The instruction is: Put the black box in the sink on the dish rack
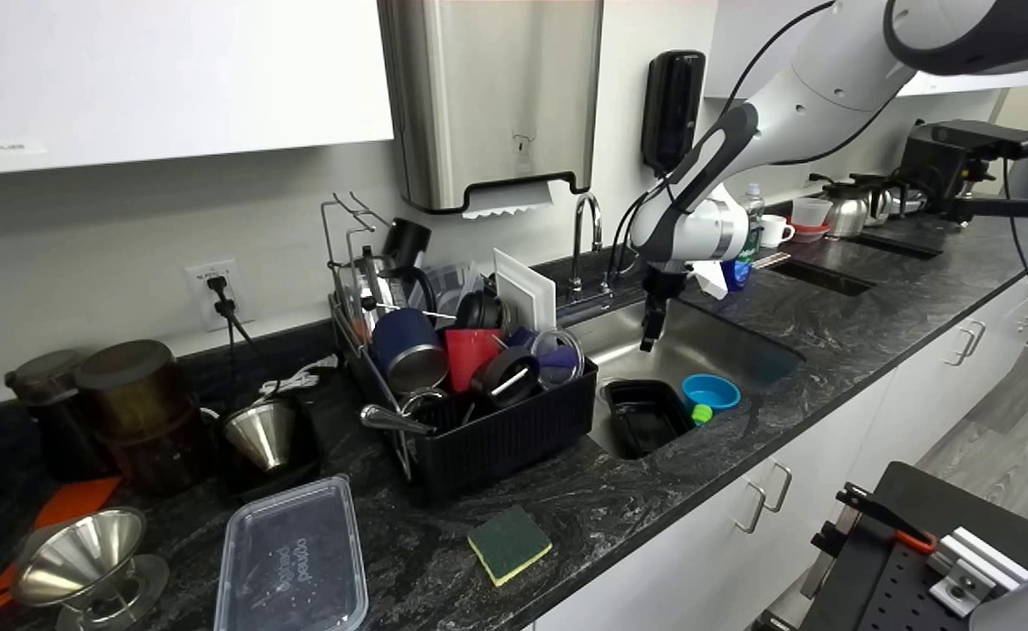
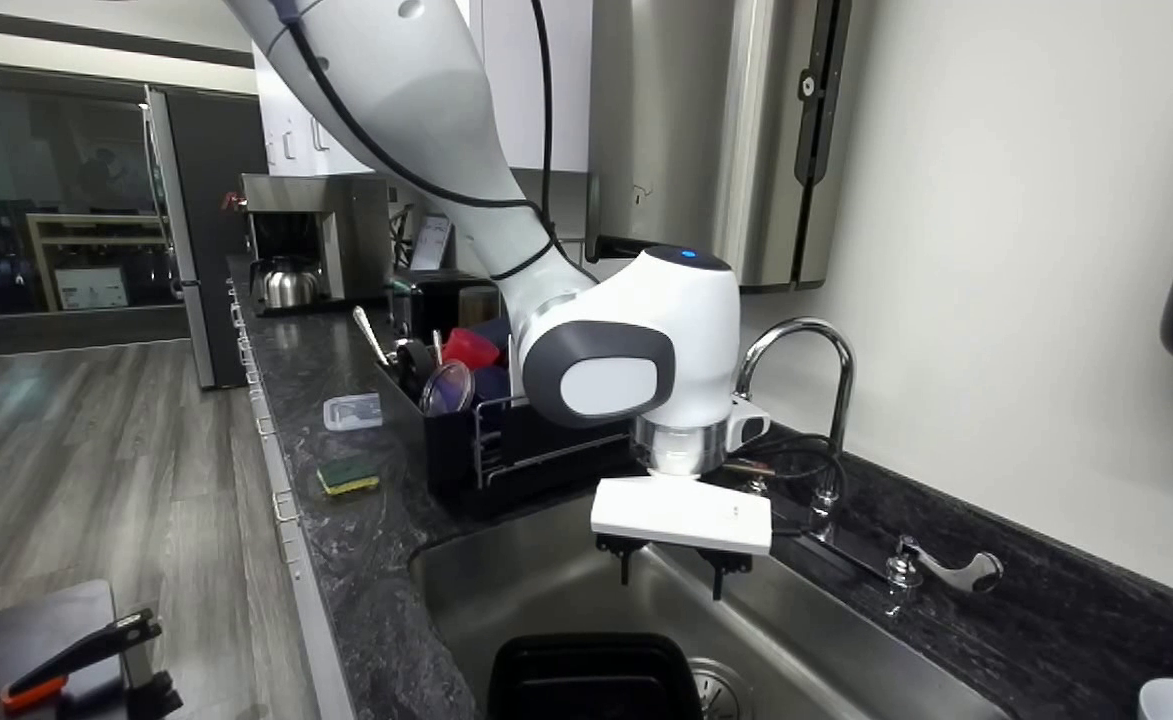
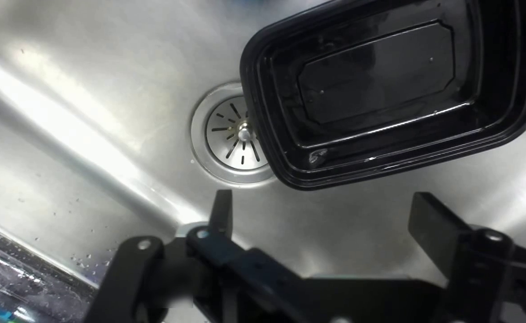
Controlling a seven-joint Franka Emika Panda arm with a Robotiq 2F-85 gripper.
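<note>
The black box (image 1: 651, 422) lies flat in the sink (image 1: 719, 329), its inside facing up. In the wrist view the black box (image 3: 379, 74) fills the upper right, its rim overlapping the drain. My gripper (image 3: 322, 196) stands open with nothing between its fingers, which point down into the basin. In an exterior view the gripper (image 2: 671, 588) hangs above the basin, on the faucet side of the box and apart from it. Beside the sink, the dish rack (image 1: 514, 445) is crowded with mugs, a red cup, lids and a white tray.
A blue bowl (image 1: 711, 391) with a green item sits beside the box in the sink. Behind the basin rises a chrome faucet (image 2: 845, 385). On the counter lie a sponge (image 1: 511, 543) and a clear container (image 1: 293, 556). A paper towel dispenser (image 1: 514, 96) hangs over the rack.
</note>
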